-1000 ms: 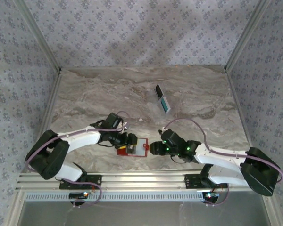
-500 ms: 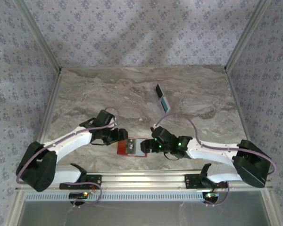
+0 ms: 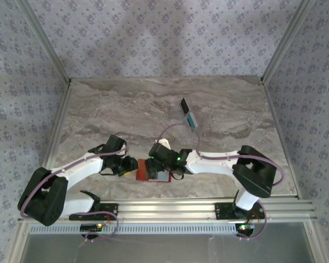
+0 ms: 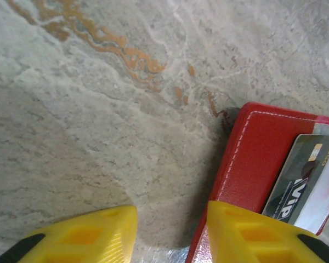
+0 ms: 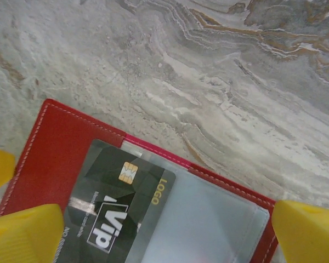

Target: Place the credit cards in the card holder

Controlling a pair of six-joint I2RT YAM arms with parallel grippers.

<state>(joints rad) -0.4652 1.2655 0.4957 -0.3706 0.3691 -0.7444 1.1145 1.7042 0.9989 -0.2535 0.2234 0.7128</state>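
Cards counted: three. One is at the card holder and two lie far out on the surface [image 3: 109, 115].
Card holder [image 5: 60, 148]: one, red, lying open and flat near the front edge of the surface, between the two arms.
Dark VIP card [image 5: 120, 213]: one, lying on the holder's inner face with its far end under the clear pocket [image 5: 208, 219].
Dark-and-pale card [image 3: 183, 105]: one, at the far middle of the surface, well apart from the holder.
Teal card [image 3: 192, 121]: one, just beside the dark-and-pale card on its near side; whether they overlap cannot be told.
Left end effector [image 4: 170, 233]: partly open with a plain gap between its fingers and nothing gripped. One finger sits over the holder's left edge and the other over bare surface.
Right end effector [image 5: 164, 233]: spread wide above the holder, a finger off each side of the VIP card, holding nothing.
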